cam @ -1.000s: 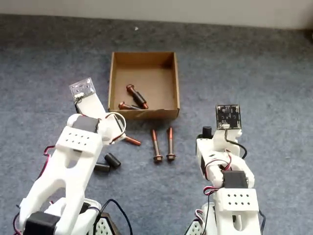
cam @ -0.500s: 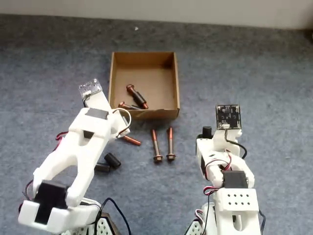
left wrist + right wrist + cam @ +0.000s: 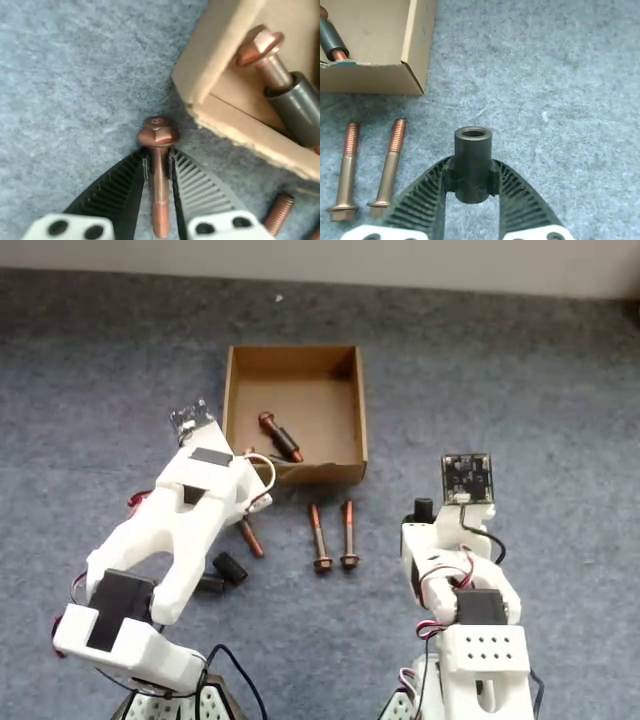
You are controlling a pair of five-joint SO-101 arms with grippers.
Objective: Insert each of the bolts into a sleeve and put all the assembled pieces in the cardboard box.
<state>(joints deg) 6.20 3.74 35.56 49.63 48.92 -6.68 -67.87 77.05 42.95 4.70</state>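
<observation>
My left gripper point(image 3: 159, 162) is shut on a copper bolt point(image 3: 159, 187), whose hex head point(image 3: 158, 135) juts past the fingertips just off the near corner of the cardboard box point(image 3: 235, 125). In the high view that bolt point(image 3: 250, 537) pokes out from under the left arm. My right gripper point(image 3: 471, 165) is shut on a black sleeve point(image 3: 472, 160), held with its bore facing outward, right of the box point(image 3: 320, 473). Inside the box lie two bolt-and-sleeve pieces point(image 3: 282, 438) point(image 3: 256, 455).
Two loose bolts point(image 3: 318, 537) point(image 3: 348, 533) lie side by side on the grey carpet in front of the box. Two black sleeves point(image 3: 230, 567) point(image 3: 208, 583) rest beside the left arm. Open carpet stretches to the right of the box.
The left arm has swung in toward the box corner and taken hold of the bolt that lay slanted on the carpet, turning it. The right arm has kept still.
</observation>
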